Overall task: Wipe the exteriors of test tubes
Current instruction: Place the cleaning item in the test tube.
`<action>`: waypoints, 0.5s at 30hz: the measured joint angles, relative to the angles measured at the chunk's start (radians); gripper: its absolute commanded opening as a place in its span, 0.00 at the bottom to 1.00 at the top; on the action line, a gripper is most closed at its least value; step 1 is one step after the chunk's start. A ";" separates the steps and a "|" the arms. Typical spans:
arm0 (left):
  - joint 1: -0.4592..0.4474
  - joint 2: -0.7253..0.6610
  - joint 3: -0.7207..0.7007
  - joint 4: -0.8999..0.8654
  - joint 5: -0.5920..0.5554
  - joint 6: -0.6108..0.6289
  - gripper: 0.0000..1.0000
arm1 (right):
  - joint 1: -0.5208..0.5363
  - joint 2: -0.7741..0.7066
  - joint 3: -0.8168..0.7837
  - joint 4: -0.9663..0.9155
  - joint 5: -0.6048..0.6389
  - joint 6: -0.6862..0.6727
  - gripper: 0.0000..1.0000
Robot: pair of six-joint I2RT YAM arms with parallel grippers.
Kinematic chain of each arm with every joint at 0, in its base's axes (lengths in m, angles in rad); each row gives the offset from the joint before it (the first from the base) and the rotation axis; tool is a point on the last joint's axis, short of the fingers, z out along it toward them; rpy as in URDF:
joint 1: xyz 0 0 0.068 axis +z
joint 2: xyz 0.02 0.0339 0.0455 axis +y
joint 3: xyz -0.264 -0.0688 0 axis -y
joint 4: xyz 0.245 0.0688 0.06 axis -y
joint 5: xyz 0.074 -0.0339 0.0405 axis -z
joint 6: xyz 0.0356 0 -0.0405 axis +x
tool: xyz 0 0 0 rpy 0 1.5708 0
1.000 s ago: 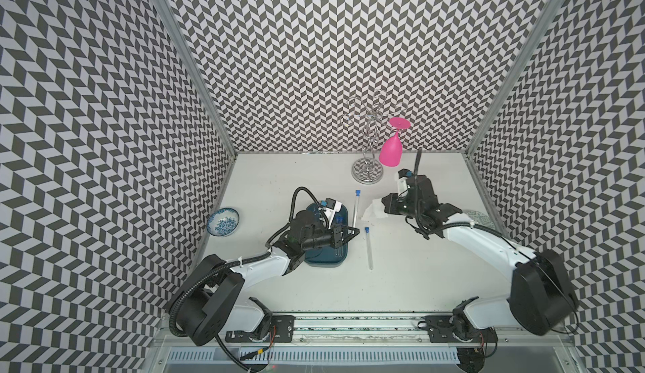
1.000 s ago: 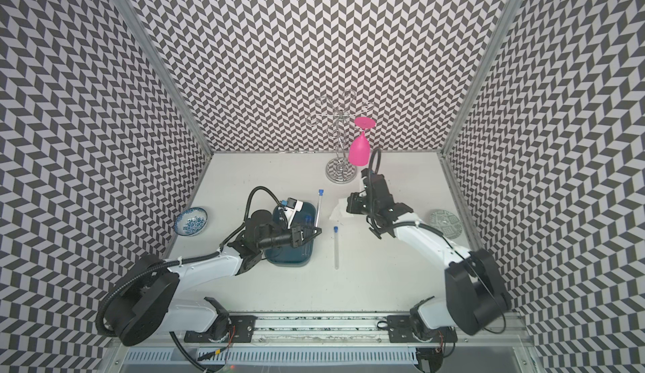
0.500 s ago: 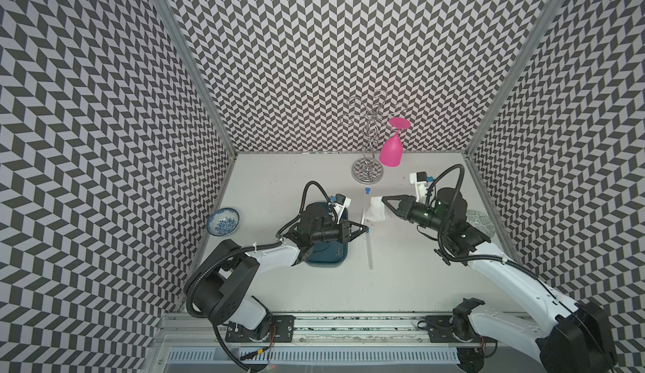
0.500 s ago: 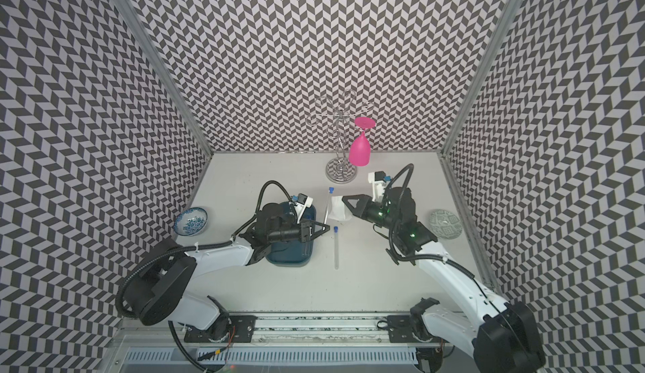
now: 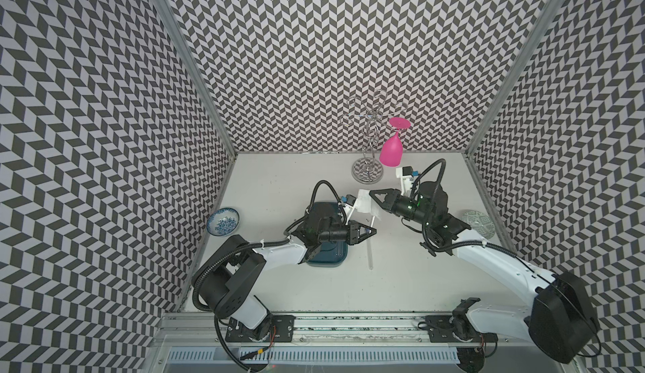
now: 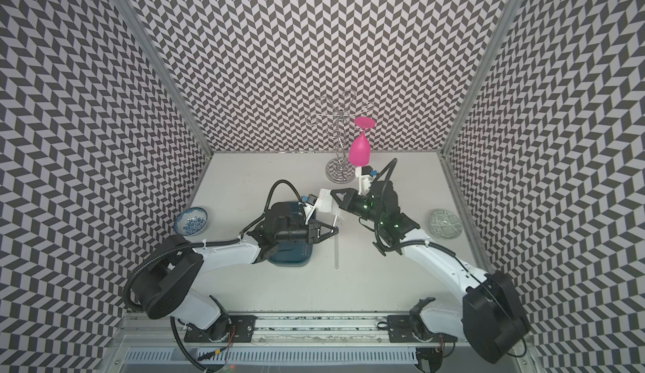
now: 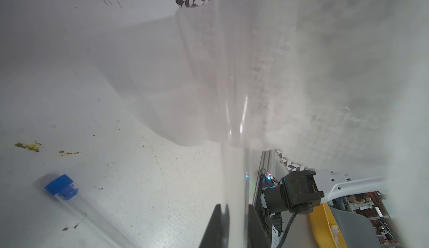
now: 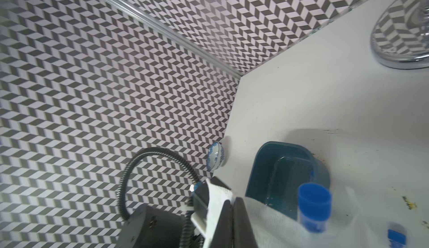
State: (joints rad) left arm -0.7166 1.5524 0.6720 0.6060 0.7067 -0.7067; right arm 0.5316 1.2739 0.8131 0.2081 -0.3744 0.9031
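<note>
Both top views showed two test tubes. One lying tube (image 5: 370, 254) rested on the white table (image 5: 401, 284), right of the single teal tray (image 5: 330, 254). One held tube (image 5: 372, 220) was raised mid-table, clamped by the left gripper (image 5: 373, 231). The right gripper (image 5: 371, 192) pinched one white tissue (image 5: 364, 203) against its far end.

The left wrist view showed jaws closed on the held tube (image 7: 234, 165).

The right wrist view showed jaws closed on the tissue (image 8: 267, 214), with one blue cap (image 8: 314, 206) beside it.

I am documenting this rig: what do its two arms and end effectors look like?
The left arm and right arm have white shells and black joints. A black ribbed cable loops above each wrist. The left end effector and right end effector are black, tapering to a point.
</note>
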 measured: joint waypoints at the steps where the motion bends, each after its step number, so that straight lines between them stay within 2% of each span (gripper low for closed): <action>1: -0.004 0.000 0.000 0.000 0.002 0.000 0.15 | 0.005 0.012 0.000 -0.010 0.014 -0.008 0.00; 6: -0.010 0.000 -0.001 -0.001 0.002 -0.001 0.15 | 0.037 0.043 0.025 -0.083 0.076 -0.063 0.00; 10: -0.010 0.000 -0.001 0.008 0.005 -0.002 0.15 | 0.053 0.074 0.081 -0.126 0.095 -0.103 0.04; 15: -0.010 0.004 -0.001 0.023 0.006 -0.013 0.15 | 0.067 0.091 0.120 -0.171 0.124 -0.145 0.18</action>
State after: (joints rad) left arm -0.7269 1.5562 0.6712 0.6289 0.7132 -0.7193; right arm 0.5983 1.3647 0.9333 0.0372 -0.2501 0.7586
